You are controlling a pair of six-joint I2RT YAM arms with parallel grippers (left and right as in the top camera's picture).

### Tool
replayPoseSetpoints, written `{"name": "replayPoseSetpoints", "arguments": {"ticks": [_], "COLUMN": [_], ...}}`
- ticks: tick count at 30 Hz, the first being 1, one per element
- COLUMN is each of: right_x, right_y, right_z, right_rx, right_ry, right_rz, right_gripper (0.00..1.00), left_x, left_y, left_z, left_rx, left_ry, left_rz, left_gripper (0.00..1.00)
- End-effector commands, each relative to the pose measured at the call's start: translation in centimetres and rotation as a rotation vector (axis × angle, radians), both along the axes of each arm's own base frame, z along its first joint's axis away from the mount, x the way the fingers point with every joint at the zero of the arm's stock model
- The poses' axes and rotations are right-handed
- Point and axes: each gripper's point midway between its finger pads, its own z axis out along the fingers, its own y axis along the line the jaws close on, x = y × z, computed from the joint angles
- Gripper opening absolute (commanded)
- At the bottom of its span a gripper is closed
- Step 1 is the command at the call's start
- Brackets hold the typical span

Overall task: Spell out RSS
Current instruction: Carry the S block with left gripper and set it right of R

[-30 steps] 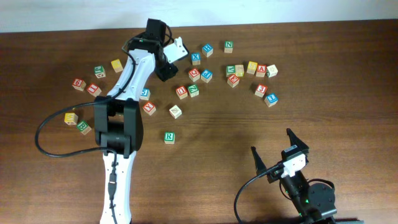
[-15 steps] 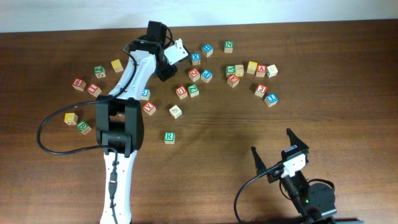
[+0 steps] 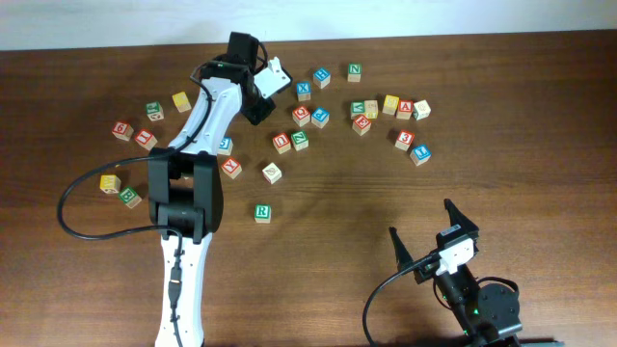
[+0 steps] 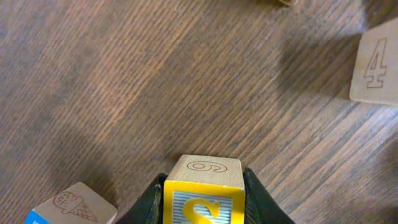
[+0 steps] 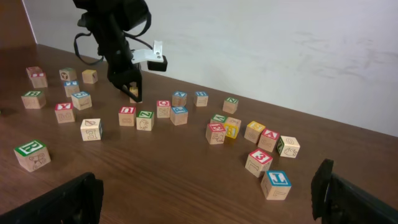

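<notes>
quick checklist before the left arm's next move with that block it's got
1. left gripper shut on yellow cube: ok
2. cube sits squarely between the fingers: ok
3. its letter is an S: cannot tell, face cut off
4. cube lifted off the table: cannot tell
5. R cube standing alone, R up: ok
6. right gripper open, far from the R cube: ok

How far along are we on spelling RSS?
The R cube sits alone near the front, apparently placed. The left gripper is shut on a yellow cube among the scattered cubes. No S stands beside the R yet; the right gripper is open, idle.
</notes>
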Motion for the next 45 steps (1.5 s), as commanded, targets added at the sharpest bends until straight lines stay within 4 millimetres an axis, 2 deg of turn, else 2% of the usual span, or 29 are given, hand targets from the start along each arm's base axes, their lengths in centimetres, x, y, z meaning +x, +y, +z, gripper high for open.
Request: {"name": "replayPoseSetpoints", "arguments": {"ticks": [1, 6, 7, 8, 12, 13, 16, 19, 20, 22, 24, 28, 30, 32, 33, 35, 37, 40, 43, 45], "right_x": [0.1, 0.1, 0.1, 0.1, 0.1, 0.1, 0.1, 0.1, 0.1, 0.1, 0.1, 0.1, 0.1, 0.1, 0.1, 0.1, 0.1, 0.1, 0.1, 0.1], "right_y": [-0.3, -0.3, -0.3, -0.3, -0.3, -0.3, -0.3, -0.3, -0.3, -0.3, -0.3, -0.3, -0.3, -0.3, -0.3, -0.3, -0.3, -0.3, -0.3, -0.3], "right_z": [-0.2, -0.2, -0.2, -0.2, -0.2, -0.2, -0.2, -0.2, -0.2, -0.2, -0.2, -0.2, -0.2, -0.2, -0.2, -0.2, -0.2, -0.2, -0.2, -0.2], "right_rx": [0.006, 0.006, 0.006, 0.006, 0.006, 0.006, 0.006, 0.006, 0.006, 0.006, 0.006, 0.006, 0.006, 0.006, 0.006, 0.006, 0.006, 0.006, 0.006, 0.006], "right_ry": [0.007, 0.007, 0.007, 0.007, 0.007, 0.007, 0.007, 0.007, 0.007, 0.007, 0.007, 0.007, 0.007, 0.007, 0.007, 0.007, 0.007, 0.007, 0.007, 0.007], "right_rz": [-0.013, -0.013, -0.013, -0.013, -0.013, -0.013, -0.013, -0.013, -0.013, -0.013, -0.013, -0.013, -0.013, -0.013, -0.013, -0.013, -0.013, -0.013, -0.013, -0.013], "right_gripper": [0.98, 0.98, 0.98, 0.98, 0.98, 0.98, 0.98, 0.98, 0.98, 0.98, 0.98, 0.98, 0.98, 0.98, 0.98, 0.98, 0.98, 0.98, 0.98, 0.98], "left_x": [1.1, 1.0, 1.1, 1.1, -1.7, -3.7, -5.9, -11.1, -12.4, -14.1, -16.8, -22.9, -25.1, -26.8, -28.1, -29.2, -29.8, -29.4, -29.0, -28.8], "left_y": [-0.2, -0.2, 0.1, 1.1, 1.9, 2.3, 1.6, 0.1, 0.4, 1.0, 1.6, 3.7, 4.4, 4.7, 3.4, 1.4, -0.3, -2.1, -5.1, -5.4], "left_z": [1.3, 4.6, 5.9, 8.3, 13.4, 16.3, 23.6, 33.3, 35.2, 36.7, 36.0, 31.9, 31.5, 31.9, 32.0, 31.5, 30.0, 26.2, 21.2, 18.8], "left_rx": [-0.041, -0.069, -0.082, -0.092, -0.139, -0.166, -0.254, -0.33, -0.33, -0.337, -0.358, -0.272, -0.225, -0.157, -0.143, -0.163, -0.172, -0.18, -0.233, -0.227], "left_ry": [-0.02, -0.01, -0.012, -0.022, 0.025, 0.038, -0.057, -0.218, -0.27, -0.321, -0.289, -0.08, -0.047, -0.088, -0.107, -0.096, -0.066, -0.025, 0.081, 0.096], "left_rz": [0.051, 0.118, 0.181, 0.339, 0.497, 0.562, 0.579, 0.509, 0.523, 0.556, 0.602, 0.74, 0.787, 0.816, 0.789, 0.752, 0.763, 0.824, 0.797, 0.798], "left_gripper": [0.22, 0.16, 0.16, 0.15, 0.07, 0.05, 0.04, 0.02, 0.01, 0.01, 0.01, 0.0, 0.0, 0.0, 0.0, 0.0, 0.0, 0.0, 0.0, 0.0]}}
